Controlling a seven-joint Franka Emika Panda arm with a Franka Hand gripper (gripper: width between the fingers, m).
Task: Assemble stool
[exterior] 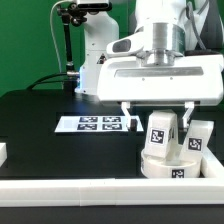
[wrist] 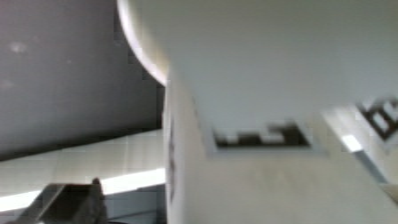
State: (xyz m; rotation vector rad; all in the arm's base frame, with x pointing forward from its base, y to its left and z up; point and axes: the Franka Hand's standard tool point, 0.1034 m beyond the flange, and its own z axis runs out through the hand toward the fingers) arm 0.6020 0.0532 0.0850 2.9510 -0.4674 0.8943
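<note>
- Rail [exterior: 80,191] of white plastic lies nearest the exterior camera, along the front edge of the black table [exterior: 40,130].
- Fingers [exterior: 158,108] stand wide apart, one thin white tip [exterior: 127,112] to each side of an upright leg [exterior: 160,130], with a clear gap on both sides; they grip nothing.
- That leg is a short white block with a black-and-white tag on the face toward the exterior camera; it stands straight up between the fingertips and rises from the seat [exterior: 168,166].
- Below the fingers, the seat is a thick round white disc resting on the table, with tags on its side wall.
- Just beyond the finger on the exterior view's right, a second leg [exterior: 198,139] stands on the seat, tilted a little, also tagged.
- In the wrist view, a large white curved surface [wrist: 267,110] fills most of the picture, blurred; a dark tag pattern [wrist: 263,135] shows on it, and I cannot tell which stool part it is.
- One dark fingertip [wrist: 71,200] shows at the picture's edge in the wrist view, apart from the white surface.
- Away from the fingers, toward the exterior view's left, the marker board [exterior: 92,123] lies flat on the table, well apart from the seat.
- Above the fingers is the broad white hand body [exterior: 160,80] of the arm.
- Behind it all hangs a green backdrop [exterior: 25,40].
</note>
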